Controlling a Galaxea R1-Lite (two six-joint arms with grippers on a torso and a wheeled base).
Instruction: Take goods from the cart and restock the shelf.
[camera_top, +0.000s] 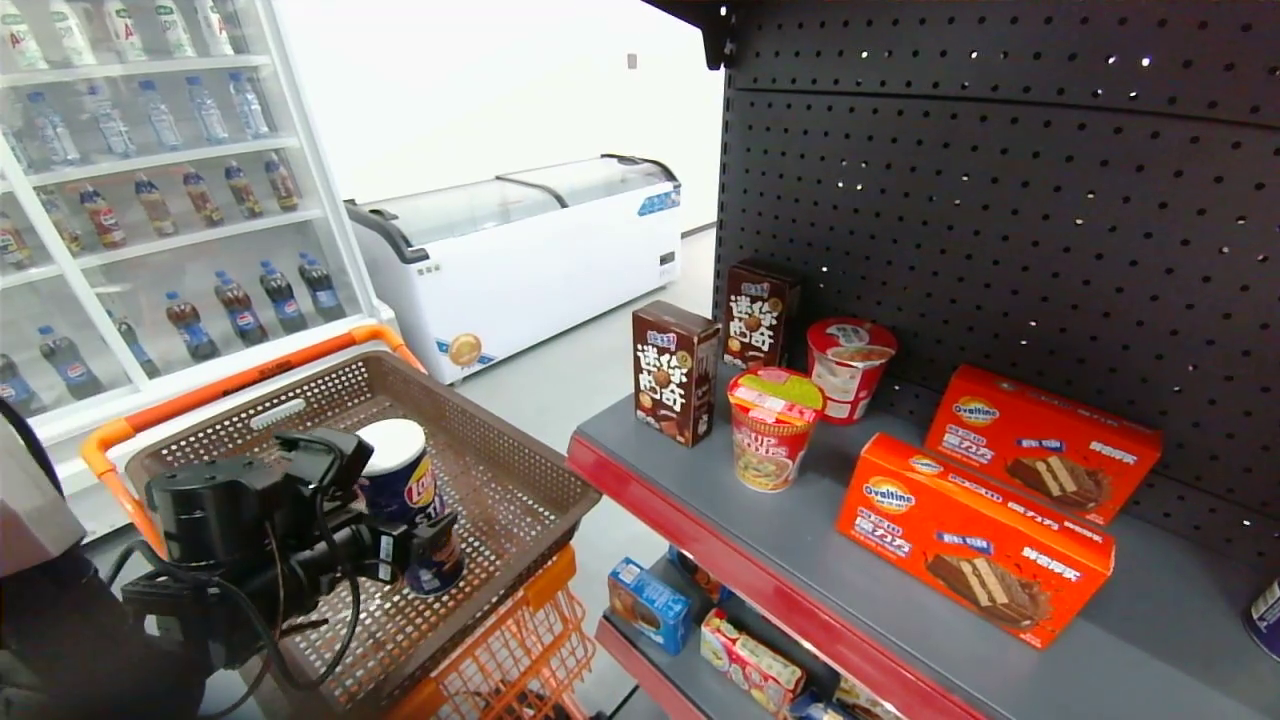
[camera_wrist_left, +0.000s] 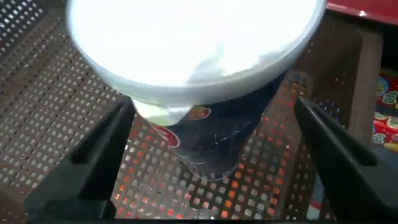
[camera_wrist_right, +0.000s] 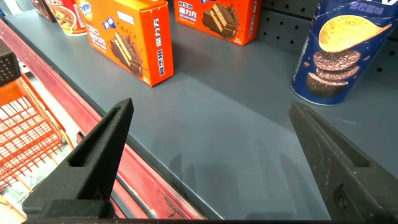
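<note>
The left claw (camera_wrist_left: 212, 118), released, straddles the dark blue cylindrical chips can with white lid (camera_top: 408, 488), upright in the brown perforated cart basket (camera_top: 505, 470). Clenching off-centre, I think, could tip it. The right claw (camera_wrist_right: 211, 109) hangs released over the grey shelf (camera_wrist_right: 217, 143).

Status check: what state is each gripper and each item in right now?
chip can, upright, lidded, in the cart, not clamped.
left gripper, open, straddling that can.
right gripper, open, empty, over the shelf.
second chip can, upright on the shelf.
orange boxes, closed.
cup noodles, upright, sealed.
brown boxes, upright, closed.
</note>
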